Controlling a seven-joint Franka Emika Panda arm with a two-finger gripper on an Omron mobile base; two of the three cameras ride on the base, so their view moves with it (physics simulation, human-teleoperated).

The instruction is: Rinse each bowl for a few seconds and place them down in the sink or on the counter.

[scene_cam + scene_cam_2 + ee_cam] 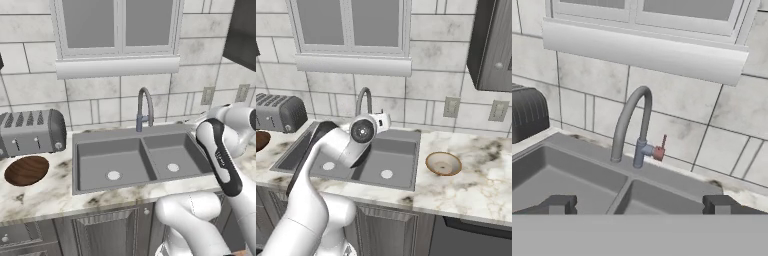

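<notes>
Dark wood bowl (26,170) sits upright, mouth up, on the desk (60,192) left of the sink (80,165); pale tan bowl (443,163) likewise at its right edge. Both round, no long axis. Neither appears rinsed; all work remains. Fingers (559,204) apart, empty, facing tap (629,122)

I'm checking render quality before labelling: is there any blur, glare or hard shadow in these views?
Left base view: flat, even light, no glare; the dark brown bowl casts almost no shadow on the counter. Right base view: equally soft; the tan bowl looks sharp. Hand view: slightly soft all over, though the tap and sink stay readable.
</notes>
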